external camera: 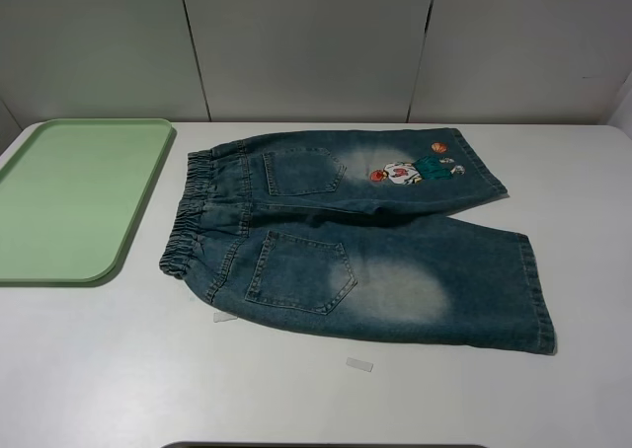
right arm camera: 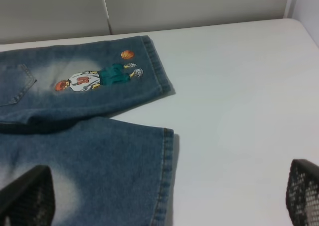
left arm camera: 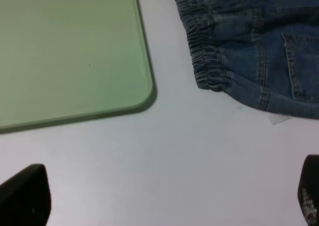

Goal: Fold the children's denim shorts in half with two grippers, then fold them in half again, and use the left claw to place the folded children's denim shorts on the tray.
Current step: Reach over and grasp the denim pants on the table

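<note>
Grip: left fingers (left arm camera: 25,196) spread wide, empty, over bare counter (left arm camera: 174,176) | right fingers (right arm camera: 27,198) spread wide, empty, by near leg hem (right arm camera: 167,176) | white scrap (external camera: 359,365) near shorts (external camera: 395,270), exterior and left wrist views | shorts flat, unfolded, waistband (external camera: 193,211) beside tray (external camera: 69,196), apart | cartoon patch (external camera: 415,168) on far leg, shown by right wrist too

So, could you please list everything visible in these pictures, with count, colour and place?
children's denim shorts: one, faded blue, flat mid-table, waistband toward the tray
cartoon-figure patch: one, green, white, orange, on the far leg
tray: one, pale green, at the table's left
white slips: two, on the table by the shorts' near edge
table: one, white
wall panels: several, grey, behind the table
left jaws: black, open, over bare table near the tray's corner
right jaws: black, open, near the leg hems
</note>
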